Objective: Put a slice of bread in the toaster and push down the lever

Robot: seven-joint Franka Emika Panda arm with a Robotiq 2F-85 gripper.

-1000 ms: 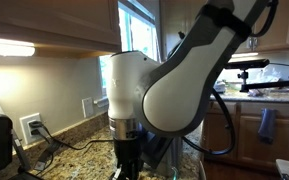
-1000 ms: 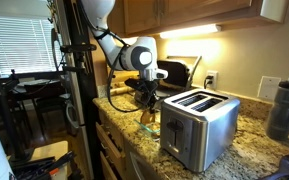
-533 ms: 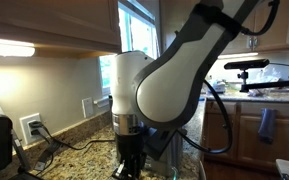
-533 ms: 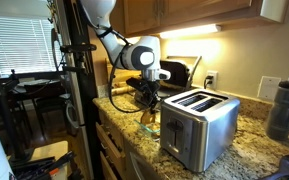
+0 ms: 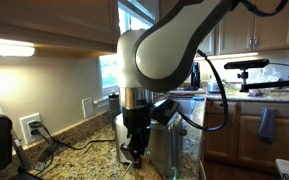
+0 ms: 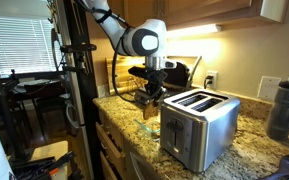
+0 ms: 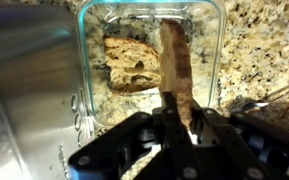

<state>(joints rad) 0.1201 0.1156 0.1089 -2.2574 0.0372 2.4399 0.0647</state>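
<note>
Granite counter (image 7: 259, 45): gripper (image 7: 172, 105) clenched on slice of bread (image 7: 174, 60), edge-up over clear container (image 7: 216, 30); toaster (image 7: 24, 95) just beside, wrist-view left.

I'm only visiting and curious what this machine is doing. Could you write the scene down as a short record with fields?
pincer: closed on the slice of bread
slice of bread: upright, edge-on, over the container
container: clear, on the granite counter, beside the toaster
second bread piece: lying flat in the container
toaster: steel, no bread showing in its slots
lever: on the toaster's front face
</note>
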